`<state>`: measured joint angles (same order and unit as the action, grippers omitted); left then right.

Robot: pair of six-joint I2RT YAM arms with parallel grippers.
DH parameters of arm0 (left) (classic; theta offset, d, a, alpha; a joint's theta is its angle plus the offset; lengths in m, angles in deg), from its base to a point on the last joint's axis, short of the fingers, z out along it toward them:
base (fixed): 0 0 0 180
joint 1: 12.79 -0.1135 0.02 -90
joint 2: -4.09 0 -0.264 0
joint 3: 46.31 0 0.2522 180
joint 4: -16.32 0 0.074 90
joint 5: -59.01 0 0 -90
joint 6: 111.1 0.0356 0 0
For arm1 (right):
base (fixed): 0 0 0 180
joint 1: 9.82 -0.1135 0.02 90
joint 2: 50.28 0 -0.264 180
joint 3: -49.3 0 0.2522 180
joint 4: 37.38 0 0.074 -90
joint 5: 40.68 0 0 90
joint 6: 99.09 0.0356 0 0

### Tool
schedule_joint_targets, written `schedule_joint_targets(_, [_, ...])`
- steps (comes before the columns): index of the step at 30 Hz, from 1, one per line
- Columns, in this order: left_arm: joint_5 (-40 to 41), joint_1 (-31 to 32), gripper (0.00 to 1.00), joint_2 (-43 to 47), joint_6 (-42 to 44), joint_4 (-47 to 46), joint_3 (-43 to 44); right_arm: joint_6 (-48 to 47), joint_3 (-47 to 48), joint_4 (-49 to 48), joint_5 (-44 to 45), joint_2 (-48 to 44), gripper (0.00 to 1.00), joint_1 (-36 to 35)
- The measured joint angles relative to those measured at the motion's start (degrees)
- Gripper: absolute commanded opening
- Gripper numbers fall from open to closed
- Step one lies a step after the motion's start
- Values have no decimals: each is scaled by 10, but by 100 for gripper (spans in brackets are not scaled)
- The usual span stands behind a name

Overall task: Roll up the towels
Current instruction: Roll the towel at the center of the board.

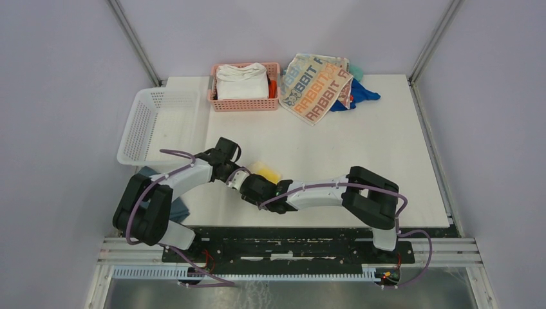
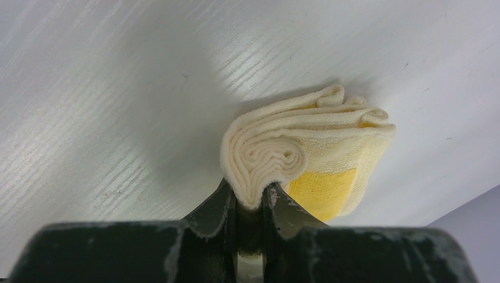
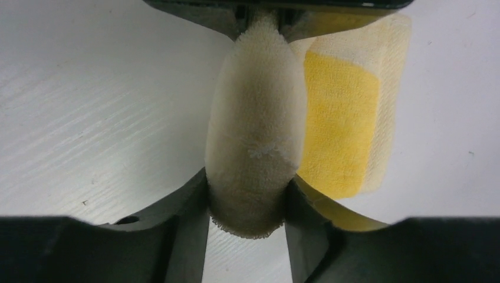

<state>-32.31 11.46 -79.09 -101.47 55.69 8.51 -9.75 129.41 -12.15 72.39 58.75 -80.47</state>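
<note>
White woodgrain table (image 1: 360,154), yellow towel (image 1: 268,172), lilac walls (image 1: 58,96).

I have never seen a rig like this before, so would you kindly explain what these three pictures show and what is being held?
The machine is two robot arms bolted at the near edge of a white table, each ending in a two-finger hand. The wide picture comes from a fixed camera above and behind the arms. The two close-ups come from cameras on the left and right wrists, each looking along its own fingers.

Both hands meet on one yellow towel, which is partly rolled. The left hand pinches one end of the roll, and the right hand clasps the opposite end.

Farther back on the table stand a white basket and a pink basket holding a thick white cloth. A towel lettered RABBIT lies there too, with a blue cloth showing beside it.
</note>
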Motion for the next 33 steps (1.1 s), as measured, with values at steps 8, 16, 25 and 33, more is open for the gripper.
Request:
schedule_joint_targets(8, [13,1,22,34,-9,-13,-30,-2,1,2,-34,1,11,7])
schedule_joint_targets(16, [35,-3,69,143,-9,-79,-121,16,-15,-9,-264,-21,4,108])
schedule_joint_targets(25, [60,-9,76,272,35,-141,-169,97,-16,-42,-562,20,3,241])
schedule_joint_targets(33, [48,-10,78,329,47,-241,-273,208,-17,-97,-713,81,3,307])
